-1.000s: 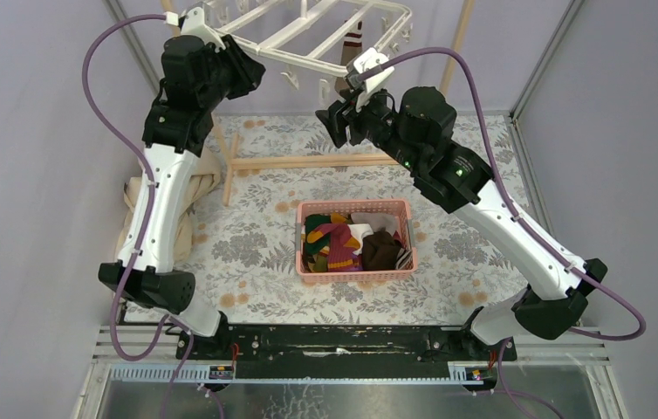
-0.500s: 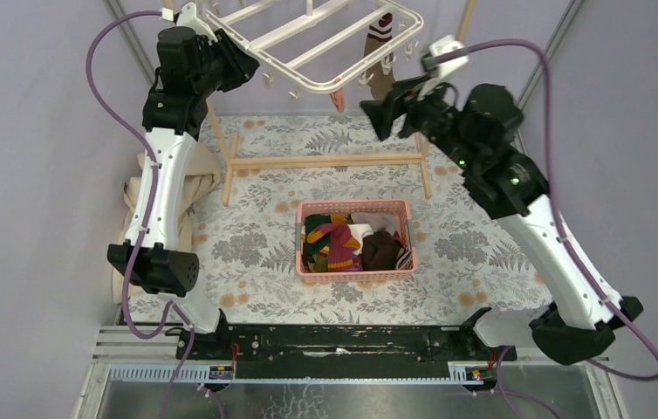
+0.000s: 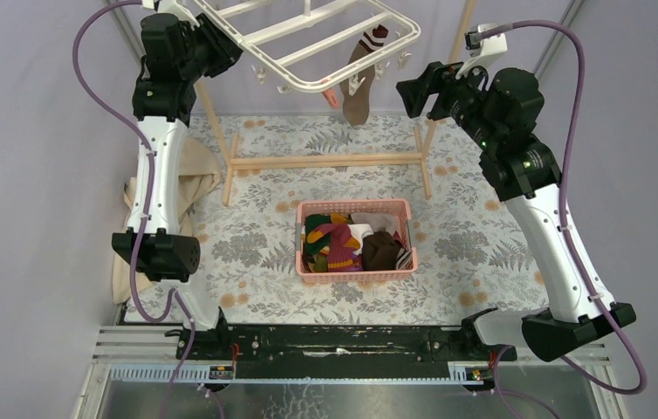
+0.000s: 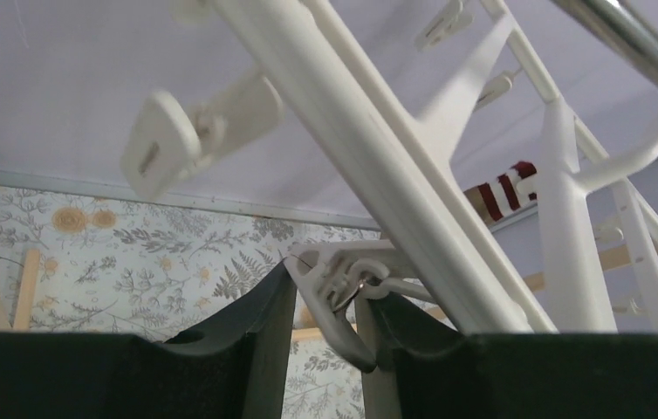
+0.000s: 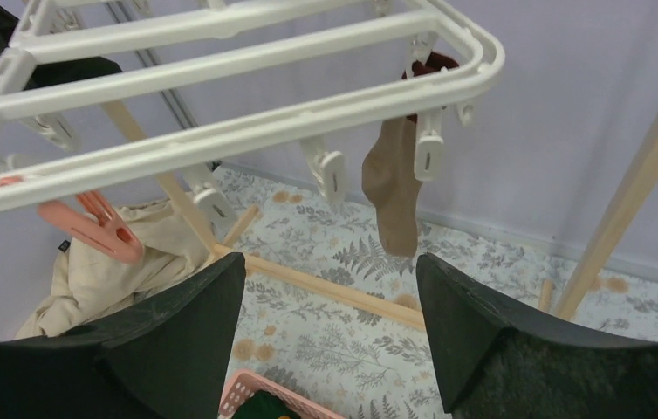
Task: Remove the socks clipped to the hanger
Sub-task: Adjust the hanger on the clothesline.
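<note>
One tan sock, its cuff striped maroon, hangs under one white hanger. My left tool pinches the hanger; my right tool gapes empty.

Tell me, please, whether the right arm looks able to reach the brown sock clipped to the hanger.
Probably yes: the open right gripper faces the sock, whose lower part hangs clear, though the hanger's near rail and a clip hang in front of its upper part.
</note>
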